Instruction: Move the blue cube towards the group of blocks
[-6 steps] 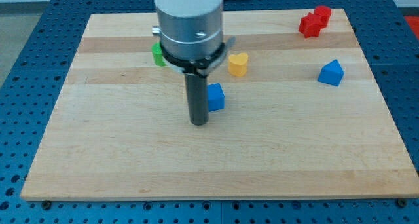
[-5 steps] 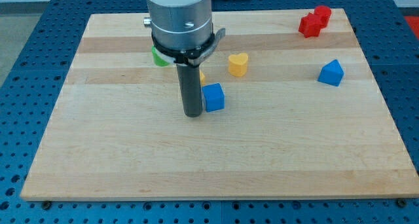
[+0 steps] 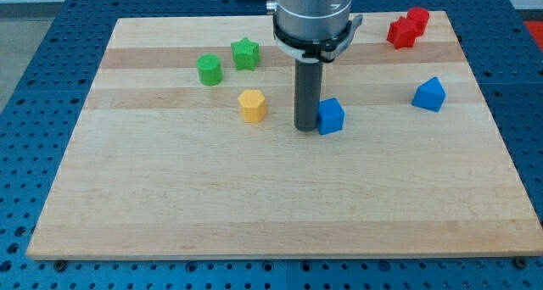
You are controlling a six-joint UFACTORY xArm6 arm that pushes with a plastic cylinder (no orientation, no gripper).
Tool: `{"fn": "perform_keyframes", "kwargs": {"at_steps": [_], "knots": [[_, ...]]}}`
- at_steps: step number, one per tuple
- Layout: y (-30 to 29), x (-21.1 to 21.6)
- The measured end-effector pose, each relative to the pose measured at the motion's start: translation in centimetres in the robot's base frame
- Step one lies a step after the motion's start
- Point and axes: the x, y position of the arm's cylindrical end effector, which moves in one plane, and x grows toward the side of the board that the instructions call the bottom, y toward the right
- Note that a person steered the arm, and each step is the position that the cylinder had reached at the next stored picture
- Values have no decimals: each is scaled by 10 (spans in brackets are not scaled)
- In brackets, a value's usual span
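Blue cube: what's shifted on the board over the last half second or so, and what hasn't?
My tip swept toward the view's right and pushed the blue cube that way; it now sits against the cube's left side. The yellow heart seen earlier is hidden behind the rod now. The green star, green cylinder and yellow block are uncovered. The red blocks and other blue block stayed put.

No readable text or markings

- I see my tip (image 3: pixel 305 128) on the desk (image 3: pixel 254 205), touching the blue cube (image 3: pixel 330 116) on its left side.
- Yellow hexagonal block (image 3: pixel 252 105) sits left of my tip, apart.
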Motion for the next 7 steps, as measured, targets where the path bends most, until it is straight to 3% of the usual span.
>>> {"fn": "perform_keyframes", "kwargs": {"at_steps": [5,7], "knots": [[111,-11],[118,-12]]}}
